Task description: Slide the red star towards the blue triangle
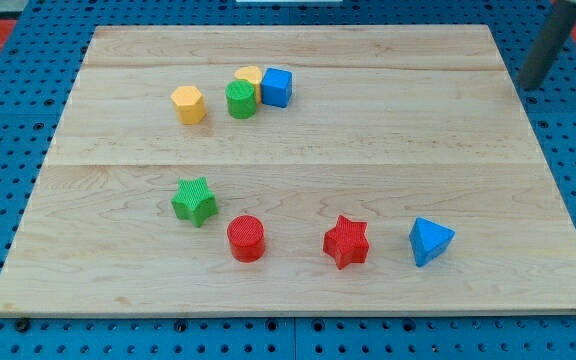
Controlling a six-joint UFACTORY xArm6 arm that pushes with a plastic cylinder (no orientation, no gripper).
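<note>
The red star (346, 241) lies on the wooden board (368, 130) near the view's bottom, right of centre. The blue triangle (430, 241) lies just to its right, a small gap apart. My rod comes in at the view's top right, and my tip (530, 87) is at the board's right edge, far above and to the right of both blocks, touching none of them.
A red cylinder (246, 238) and a green star (195, 200) lie left of the red star. Near the top sit a yellow hexagon (188, 103), a green cylinder (240, 99), a yellow block (249, 77) and a blue cube (277, 87), clustered.
</note>
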